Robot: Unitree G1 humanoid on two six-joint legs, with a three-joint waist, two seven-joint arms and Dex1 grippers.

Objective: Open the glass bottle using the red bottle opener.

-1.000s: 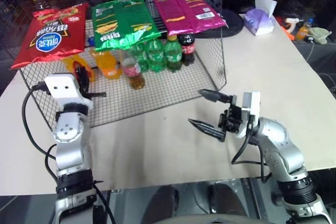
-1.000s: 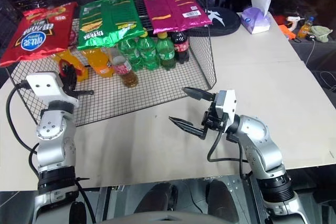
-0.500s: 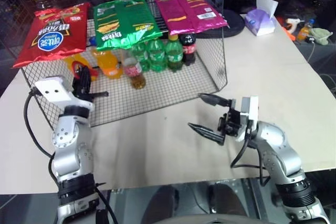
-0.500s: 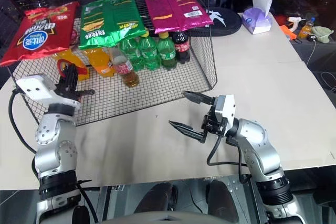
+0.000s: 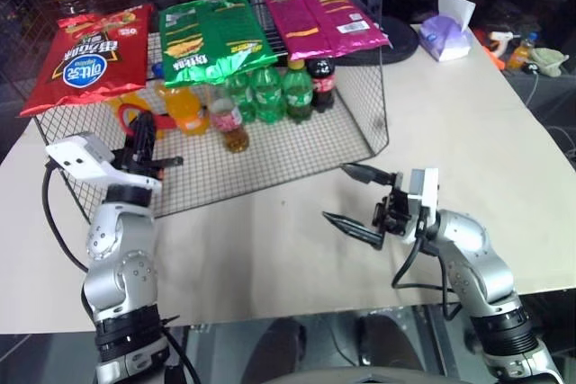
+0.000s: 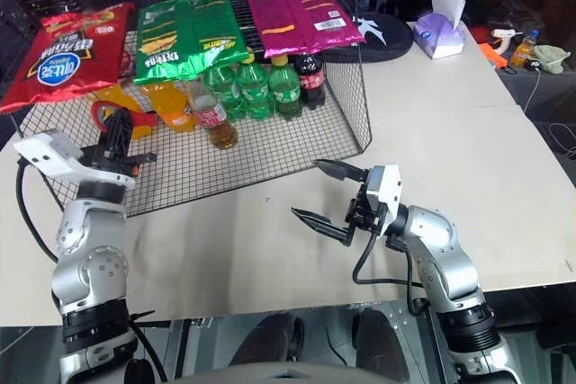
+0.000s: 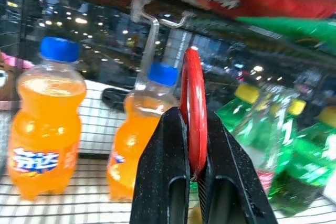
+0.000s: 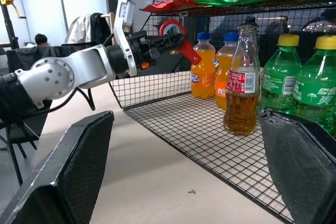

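— Red bottle opener (image 7: 193, 109): pinched in left gripper (image 5: 144, 137), over wire rack floor (image 5: 297, 146), left end.
— Glass bottle (image 5: 233, 123): upright mid-rack, beside orange sodas (image 5: 184, 107).
— Right gripper (image 5: 355, 195): spread wide, holding nothing, above beige tabletop (image 5: 450, 114). Dark room behind.

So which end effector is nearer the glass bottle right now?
Left end effector, holding the red bottle opener just beside the glass bottle; the right end effector hangs open outside the rack.
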